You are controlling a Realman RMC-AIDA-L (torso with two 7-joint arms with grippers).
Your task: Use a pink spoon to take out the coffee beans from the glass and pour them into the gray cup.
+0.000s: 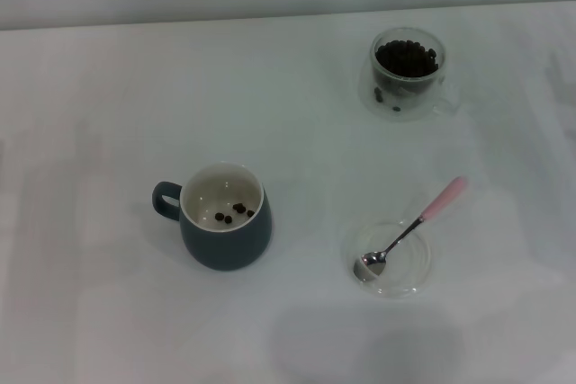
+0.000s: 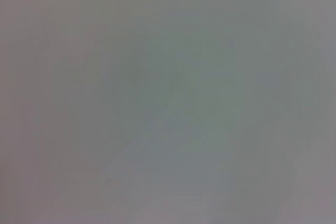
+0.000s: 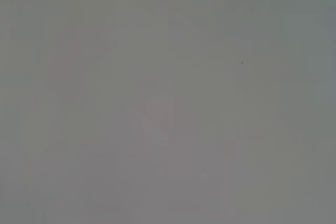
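The pink spoon (image 1: 412,227) lies with its silver bowl in a flat clear glass dish (image 1: 405,276) at the front right, its pink handle pointing back and right over the rim. The glass (image 1: 407,74) stands at the back right, with coffee beans (image 1: 407,58) in it. The gray cup (image 1: 225,217) stands at the front left, handle to the left, with a few beans (image 1: 234,212) on its white bottom. Neither gripper shows in the head view. Both wrist views show only a plain pale surface.
The things stand on a white table (image 1: 108,114). A pale wall runs along the table's far edge (image 1: 270,15).
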